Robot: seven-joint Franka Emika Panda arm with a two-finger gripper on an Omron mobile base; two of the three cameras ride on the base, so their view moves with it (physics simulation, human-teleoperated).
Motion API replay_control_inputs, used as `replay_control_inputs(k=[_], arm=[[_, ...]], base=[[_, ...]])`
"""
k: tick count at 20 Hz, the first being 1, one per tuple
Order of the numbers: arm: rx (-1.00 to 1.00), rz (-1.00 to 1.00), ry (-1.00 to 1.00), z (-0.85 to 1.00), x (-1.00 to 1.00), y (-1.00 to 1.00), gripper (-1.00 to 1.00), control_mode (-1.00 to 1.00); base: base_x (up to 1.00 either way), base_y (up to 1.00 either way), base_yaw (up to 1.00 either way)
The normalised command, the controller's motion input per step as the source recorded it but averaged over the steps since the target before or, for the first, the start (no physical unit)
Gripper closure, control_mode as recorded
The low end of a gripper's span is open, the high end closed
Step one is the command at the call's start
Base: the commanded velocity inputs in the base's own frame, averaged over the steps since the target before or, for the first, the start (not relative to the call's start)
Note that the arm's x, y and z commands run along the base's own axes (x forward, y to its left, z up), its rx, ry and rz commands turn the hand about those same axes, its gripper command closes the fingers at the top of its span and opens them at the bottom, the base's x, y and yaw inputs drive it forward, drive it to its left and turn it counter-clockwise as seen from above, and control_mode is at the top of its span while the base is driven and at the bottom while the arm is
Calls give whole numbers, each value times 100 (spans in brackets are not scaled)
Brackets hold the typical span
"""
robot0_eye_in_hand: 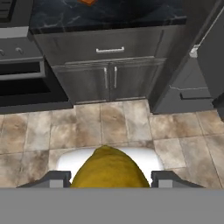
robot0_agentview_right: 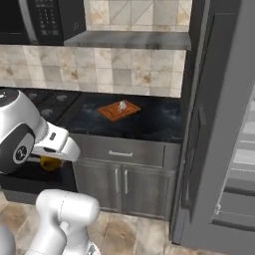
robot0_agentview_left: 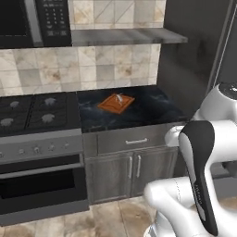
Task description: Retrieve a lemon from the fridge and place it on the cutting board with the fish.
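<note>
Clearly, the lemon (robot0_eye_in_hand: 109, 168) is pinched between the fingers of the gripper (robot0_eye_in_hand: 109, 179) low above the tiled floor (robot0_eye_in_hand: 131, 127), well apart from the cutting board (robot0_agentview_left: 115, 103) on the dark counter (robot0_agentview_left: 148, 109), where the fish (robot0_agentview_left: 119, 98) is laid.

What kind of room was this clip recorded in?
A rendered home kitchen, by the look of it: a gas stove with an oven below, a dark stone counter carrying a cutting board, and a tall grey fridge beside it.
</note>
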Motion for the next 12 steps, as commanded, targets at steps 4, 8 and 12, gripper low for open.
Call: replay_control_inputs(k=[4, 8, 12], arm=[[0, 0, 0, 0, 0, 0, 100, 100], [0, 0, 0, 0, 0, 0, 100, 100], [0, 0, 0, 0, 0, 0, 100, 100]], base=[[88, 23, -1], [77, -5, 3], [65, -4, 3]])
